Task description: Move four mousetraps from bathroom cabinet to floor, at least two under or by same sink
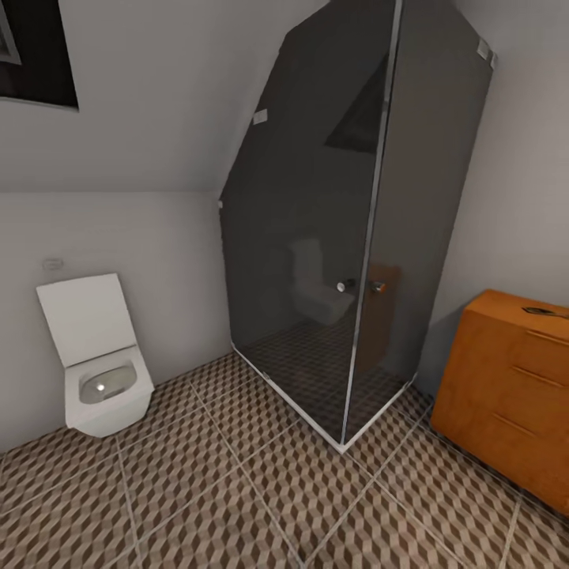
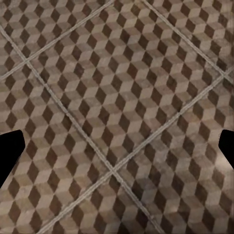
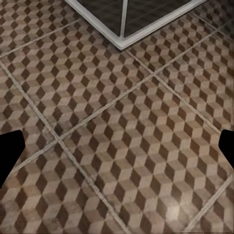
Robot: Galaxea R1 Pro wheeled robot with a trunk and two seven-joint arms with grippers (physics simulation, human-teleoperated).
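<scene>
Presently both grippers' jaws gape, empty — risk: base clipping the shower enclosure (image 1: 356,237) just beside the cabinet (image 1: 510,395) — approach wide.

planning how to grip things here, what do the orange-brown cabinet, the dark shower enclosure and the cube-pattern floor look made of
The orange-brown cabinet looks like wood with a smooth satin finish, going by its warm, even colour and slim bar handles. The dark shower enclosure seems to be tinted glass in metal framing: it reflects the toilet. The cube-pattern floor looks like matte printed tile with pale grout lines.
</scene>
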